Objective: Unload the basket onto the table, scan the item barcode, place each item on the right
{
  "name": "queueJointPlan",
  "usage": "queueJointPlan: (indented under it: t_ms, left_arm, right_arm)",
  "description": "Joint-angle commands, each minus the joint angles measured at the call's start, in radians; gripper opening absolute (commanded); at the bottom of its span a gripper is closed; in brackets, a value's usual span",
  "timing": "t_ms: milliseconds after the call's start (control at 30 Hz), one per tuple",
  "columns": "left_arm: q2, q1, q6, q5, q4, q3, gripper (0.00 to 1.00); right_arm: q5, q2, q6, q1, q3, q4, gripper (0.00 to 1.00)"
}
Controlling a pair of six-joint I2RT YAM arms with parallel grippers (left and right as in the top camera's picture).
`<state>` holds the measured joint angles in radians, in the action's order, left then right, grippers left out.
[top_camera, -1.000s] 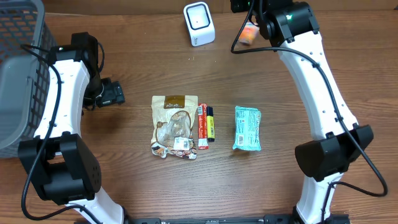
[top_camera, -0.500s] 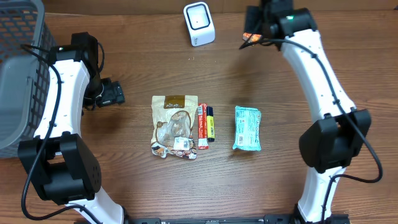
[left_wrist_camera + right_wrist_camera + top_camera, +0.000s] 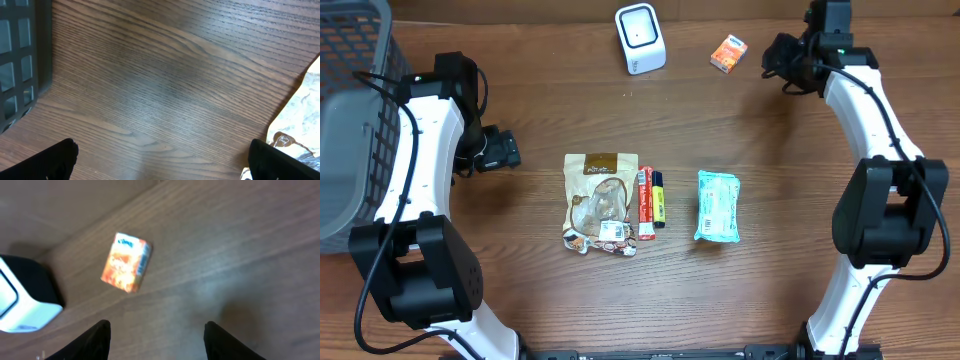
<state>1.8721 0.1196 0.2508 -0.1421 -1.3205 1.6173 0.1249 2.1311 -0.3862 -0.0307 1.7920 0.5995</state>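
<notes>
Orange box (image 3: 728, 54): the item to scan. It lies flat at the far edge of the table, just right of the scanner and not touching it. Nothing holds it. In the rt wrist view the printed face is up and I see no barcode, so I can't tell which side carries it.
Basket (image 3: 350, 120): grey mesh, far left. Prob. the drop-off for scanned goods.
L gripper (image 3: 500, 150): fingers spread wide, empty, low over bare wood betw. basket and pouch. I read it as parked clear of the work.
Snack pouch (image 3: 602, 203): brown, lying flat centre-left. Looks like it's queued.
Red tube (image 3: 645, 203) & yellow tube (image 3: 659, 197): side by side, just beside the pouch's rt edge, laid in the same row.
Scanner (image 3: 640, 38): white block at the far edge, centre. The box sits close by it, which suits a pass past the window.
Teal packet (image 3: 718, 206): flat, rt of the tubes and apart from them.
R gripper (image 3: 775, 58): fingers apart w/ nothing betw. them. It's rt of the box, near but not touching.
Step, my guess: scan of this box either done or needing a re-grip. I can't say which.
Risk: the box is small and light, and a nudge could slide it off the far edge.
</notes>
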Motion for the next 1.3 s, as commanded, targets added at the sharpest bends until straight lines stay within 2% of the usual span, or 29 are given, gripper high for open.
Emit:
queueJointPlan:
  t_ms: [0,100,200,233,267,567,800,1067,1267]
  left_arm:
    - [0.007,-0.004,-0.019,0.005,-0.002,0.013,1.0]
    - [0.007,-0.004,-0.019,0.005,-0.002,0.013,1.0]
    - [0.007,-0.004,-0.019,0.005,-0.002,0.013,1.0]
    - [0.007,-0.003,-0.019,0.005,-0.002,0.013,1.0]
    - [0.007,-0.002,-0.019,0.005,-0.002,0.013,1.0]
    - [0.007,-0.003,-0.019,0.005,-0.002,0.013,1.0]
    - [0.007,-0.003,-0.019,0.005,-0.002,0.013,0.99]
    - [0.007,-0.002,-0.019,0.005,-0.002,0.013,1.0]
    - [0.007,-0.002,-0.019,0.005,-0.002,0.013,1.0]
  right_arm:
    - [0.064,0.041,0.003,0.013,-0.006,-0.047,0.59]
    - [0.068,0.068,0.024,0.035,-0.006,-0.123,0.45]
    - [0.068,0.107,0.024,0.056,-0.006,-0.214,0.13]
    - [0.068,0.124,0.024,0.061,-0.006,-0.246,0.06]
    - [0.068,0.143,0.024,0.065,-0.006,-0.288,0.04]
    - [0.068,0.291,0.043,0.09,-0.006,-0.575,0.04]
    - [0.057,0.367,0.043,0.088,-0.006,-0.589,0.04]
    - [0.044,0.272,0.062,0.03,-0.005,-0.315,0.04]
    - [0.045,0.142,0.101,-0.071,-0.005,0.007,0.04]
